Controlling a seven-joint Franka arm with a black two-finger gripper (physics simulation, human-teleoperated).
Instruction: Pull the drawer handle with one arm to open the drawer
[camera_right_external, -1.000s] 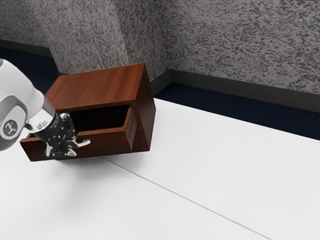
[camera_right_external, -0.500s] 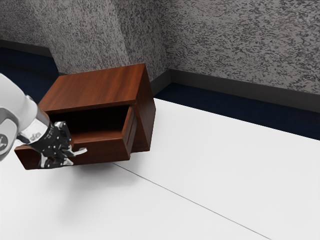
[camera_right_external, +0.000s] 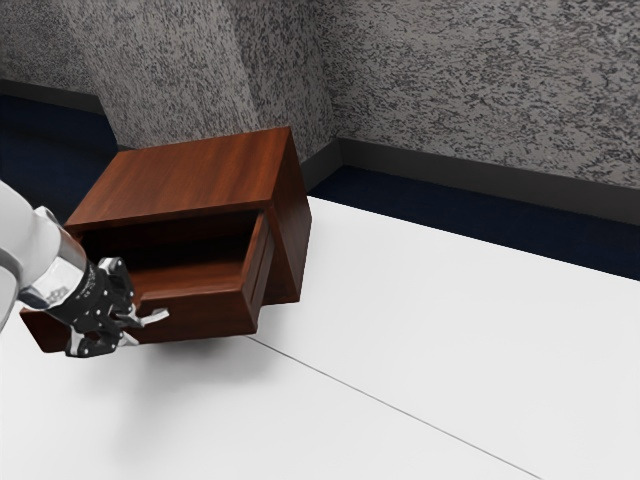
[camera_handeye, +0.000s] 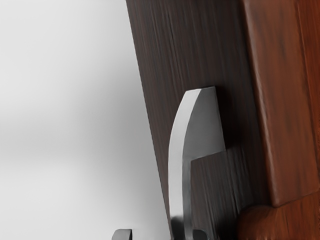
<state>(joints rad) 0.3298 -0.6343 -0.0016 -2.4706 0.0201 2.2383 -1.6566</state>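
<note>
Cabinet (camera_right_external: 215, 175) sits on the bench (camera_right_external: 430, 340) toward the exterior view's left, with the speckled wall (camera_right_external: 450, 70) close behind. Drawer (camera_right_external: 200, 290) is pulled well out, and a dark cavity is open above it. Its outer end is close to the exterior view's left edge. Gripper (camera_right_external: 122, 320) is at the drawer front, open around the silver handle (camera_right_external: 155, 317), whose tip pokes out toward the exterior view's right. Wide bare bench lies in front and to the right, crossed by a thin seam (camera_right_external: 380, 400).

Wrist view adds the handle (camera_handeye: 195, 135) close up. It is a curved bar standing off the dark drawer face (camera_handeye: 185, 55), with white bench on one side and a reddish wood edge (camera_handeye: 280, 100) on the other.
</note>
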